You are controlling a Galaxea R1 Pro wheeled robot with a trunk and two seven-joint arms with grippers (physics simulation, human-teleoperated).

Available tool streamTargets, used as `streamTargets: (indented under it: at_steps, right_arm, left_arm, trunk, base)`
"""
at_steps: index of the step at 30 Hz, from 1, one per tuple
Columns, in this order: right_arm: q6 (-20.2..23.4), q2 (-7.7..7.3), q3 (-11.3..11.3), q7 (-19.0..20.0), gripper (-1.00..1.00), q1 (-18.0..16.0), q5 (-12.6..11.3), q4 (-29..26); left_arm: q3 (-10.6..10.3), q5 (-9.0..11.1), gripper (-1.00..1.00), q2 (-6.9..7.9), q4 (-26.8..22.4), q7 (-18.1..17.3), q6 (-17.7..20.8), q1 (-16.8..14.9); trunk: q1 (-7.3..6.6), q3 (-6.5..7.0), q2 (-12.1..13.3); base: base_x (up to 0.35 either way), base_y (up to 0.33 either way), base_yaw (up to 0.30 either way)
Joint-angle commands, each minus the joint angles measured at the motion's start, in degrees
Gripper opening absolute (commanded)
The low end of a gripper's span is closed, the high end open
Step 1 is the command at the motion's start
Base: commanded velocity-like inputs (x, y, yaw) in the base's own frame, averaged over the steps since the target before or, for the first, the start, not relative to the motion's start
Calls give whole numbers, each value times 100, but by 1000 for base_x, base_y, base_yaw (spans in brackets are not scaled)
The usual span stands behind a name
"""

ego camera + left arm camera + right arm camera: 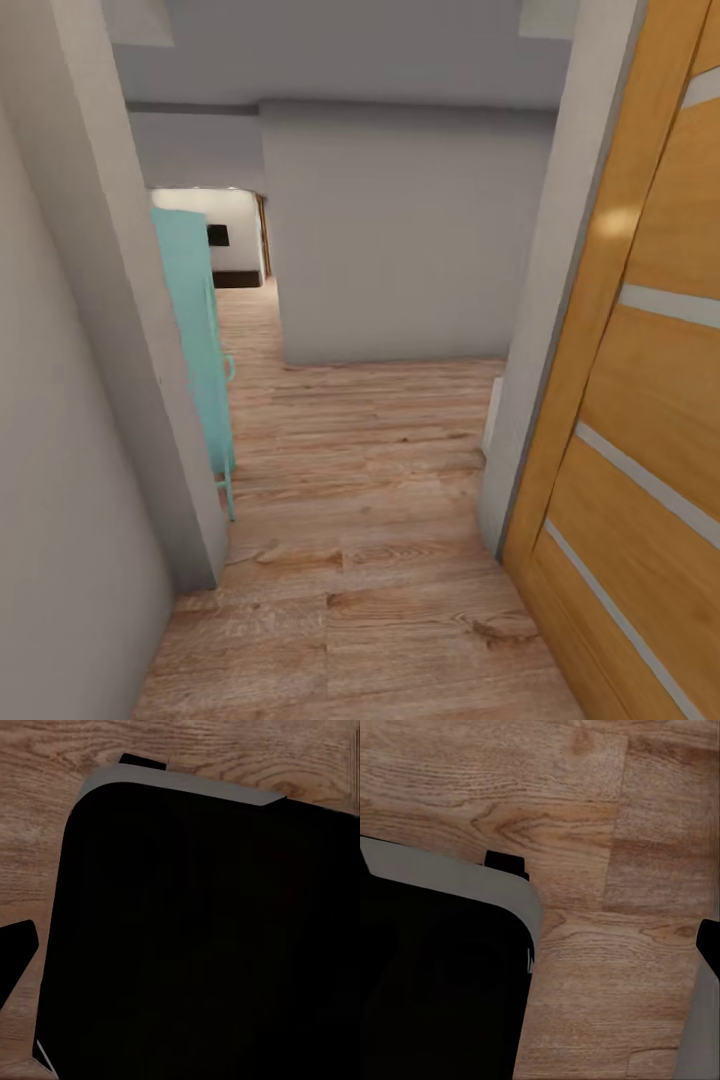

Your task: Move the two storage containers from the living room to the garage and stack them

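The two storage containers are out of view, and so are the garage and its floor. I am in a narrow passage with a light wood-plank floor [370,560]. Far down the passage a lit room [215,240] opens, with a pale wall and a dark rectangle on it. Both wrist views look straight down at the same planks, over my own black base with its grey rim [202,937] [435,975].
A grey wall corner [150,400] stands close on the left, with a teal cabinet [200,350] behind it. An open orange wooden door [640,450] lines the right side. Ahead, a grey wall block [400,240] faces me; the passage runs on past its left.
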Motion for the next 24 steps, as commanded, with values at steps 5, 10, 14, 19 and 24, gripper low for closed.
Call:
streamTargets:
  at_steps: [5, 10, 14, 19, 24]
  right_arm:
    - [-29, 1, 30, -16, 100, -7, -3, 18]
    - [-37, -6, 28, -16, 100, -7, -3, 17]
    - [-61, -8, 34, -16, 100, -7, 4, 16]
    - [-68, -8, 39, -16, 100, -7, 6, 14]
    - [-35, 7, 31, -17, 100, -7, 5, 15]
  left_arm:
    - [14, 25, 100, 2, -3, 4, -3, 0]
    - [14, 25, 100, -1, -3, 5, 1, 0]
    - [14, 25, 100, -1, -3, 10, 2, 0]
    - [14, 25, 100, -2, -3, 12, 3, 0]
    - [14, 25, 100, 1, -3, 12, 3, 0]
  trunk:
    - [3, -5, -2]
    - [3, -5, -2]
    - [3, -5, -2]
    - [3, -5, -2]
    - [3, -5, -2]
  base:
    - [323, -83, 0]
    - [323, -86, 0]
    - [323, -86, 0]
    - [323, -83, 0]
    - [323, -26, 5]
